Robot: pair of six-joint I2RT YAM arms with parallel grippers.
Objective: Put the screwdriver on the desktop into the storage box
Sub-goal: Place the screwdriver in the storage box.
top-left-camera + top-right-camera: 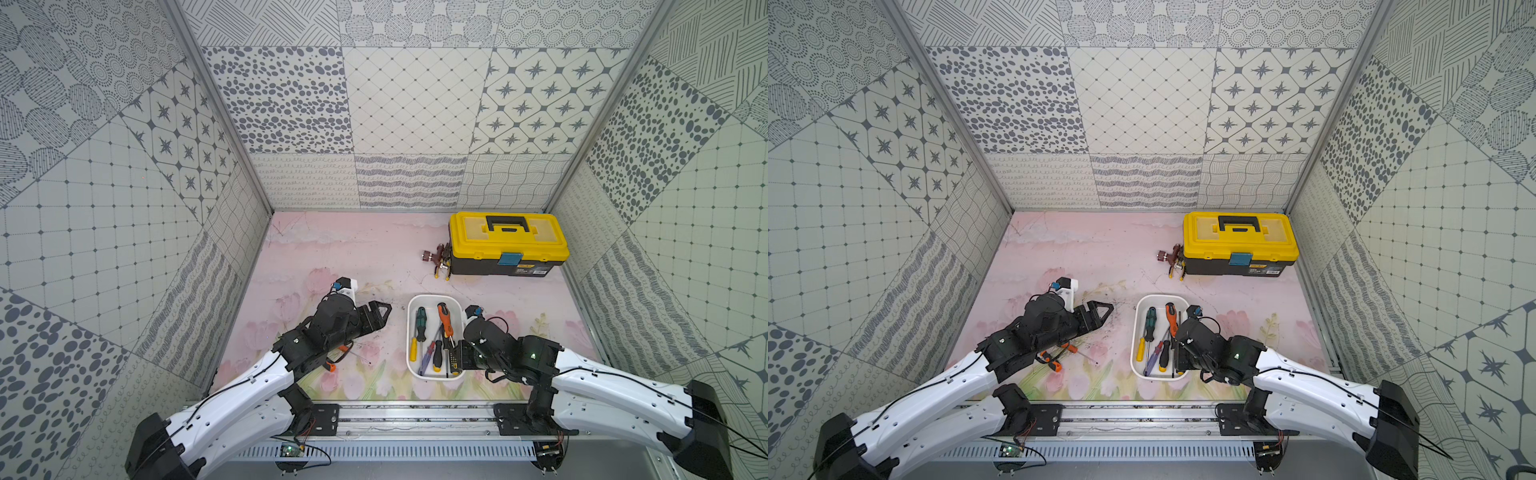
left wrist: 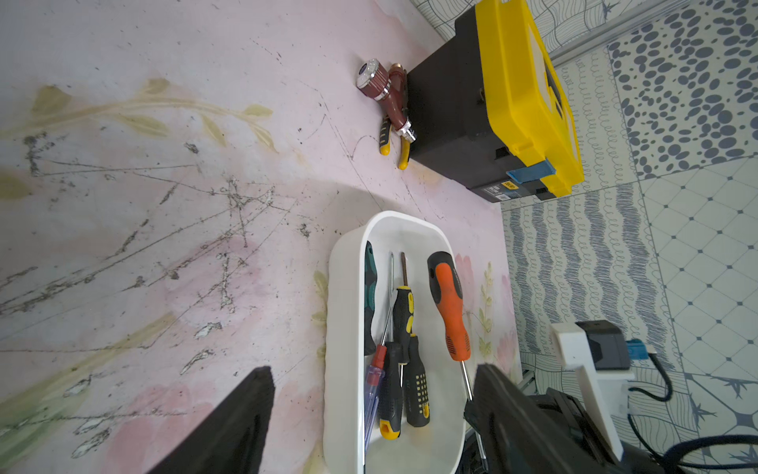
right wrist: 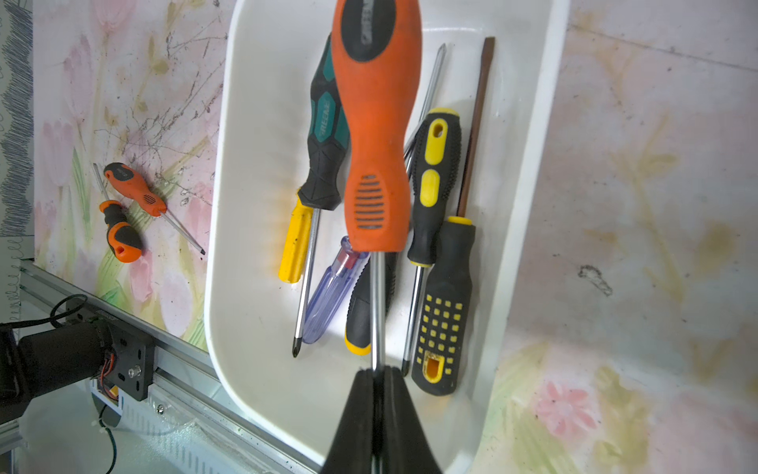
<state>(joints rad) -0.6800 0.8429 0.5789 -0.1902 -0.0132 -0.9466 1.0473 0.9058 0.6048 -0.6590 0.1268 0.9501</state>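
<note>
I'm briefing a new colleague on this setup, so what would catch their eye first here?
The yellow-lidded toolbox at the far right of the desktop stands out most. Nearer, the right claw is shut on the shaft of a big orange-handled screwdriver over the white storage box. Two smaller orange-handled screwdrivers lie on the desktop under the left arm.

Place: a robot test booth.
Walls: grey-patterned panels [image 1: 415,104] close three sides of my desktop [image 1: 353,249], metal posts [image 1: 216,104] at the corners.
Desktop: flower print, badly scratched.
Mount: my left arm [image 1: 249,384] and right arm [image 1: 615,386] stand on a metal rail [image 1: 415,419] along its near edge.
Far right corner: yellow-lidded toolbox [image 1: 508,243].
</note>
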